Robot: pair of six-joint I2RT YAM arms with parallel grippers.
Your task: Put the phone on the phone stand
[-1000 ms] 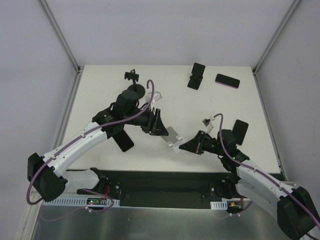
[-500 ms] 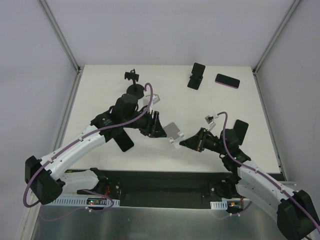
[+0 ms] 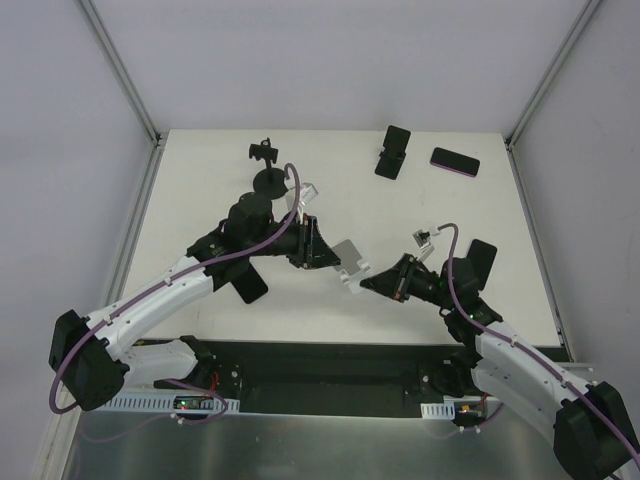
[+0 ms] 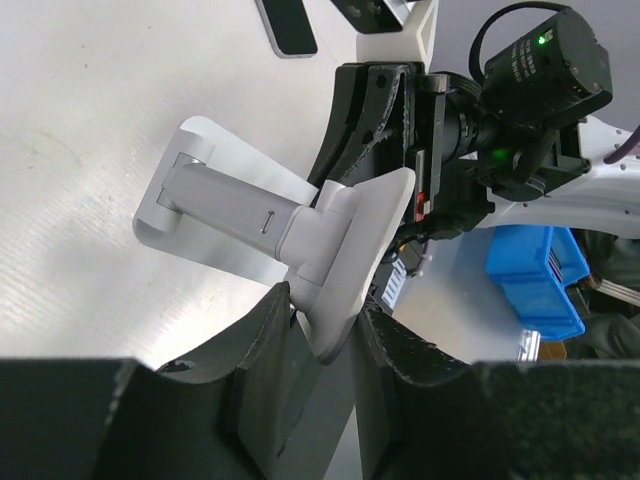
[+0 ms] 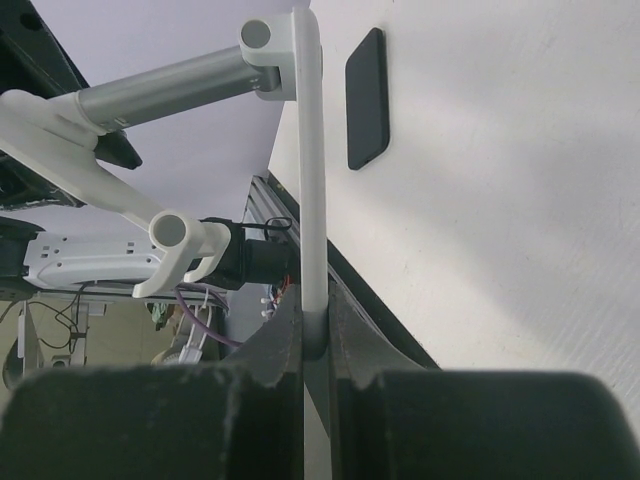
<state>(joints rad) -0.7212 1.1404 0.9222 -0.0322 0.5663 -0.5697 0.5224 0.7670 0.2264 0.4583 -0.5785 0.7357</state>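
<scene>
A white and silver folding phone stand [image 3: 348,262] hangs above the table's middle, held from both sides. My left gripper [image 3: 322,255] has its fingers on either side of the stand's tilted top plate [image 4: 365,235] and touches it. My right gripper [image 3: 372,283] is shut on the thin white base plate [image 5: 308,150], seen edge-on. One black phone [image 3: 250,283] lies flat beside the left arm. A second lies by the right arm [image 3: 481,264]. A third, purple-edged phone [image 3: 455,161] lies at the back right. No gripper touches any phone.
A black phone stand [image 3: 393,151] stands at the back centre. A black clamp-type holder on a round base [image 3: 265,165] stands at the back left. Grey walls and metal posts close in the table.
The left gripper's fingers have narrowed onto the stand's top plate. The stand has shifted slightly toward the back of the table. The right gripper keeps the same grip.
</scene>
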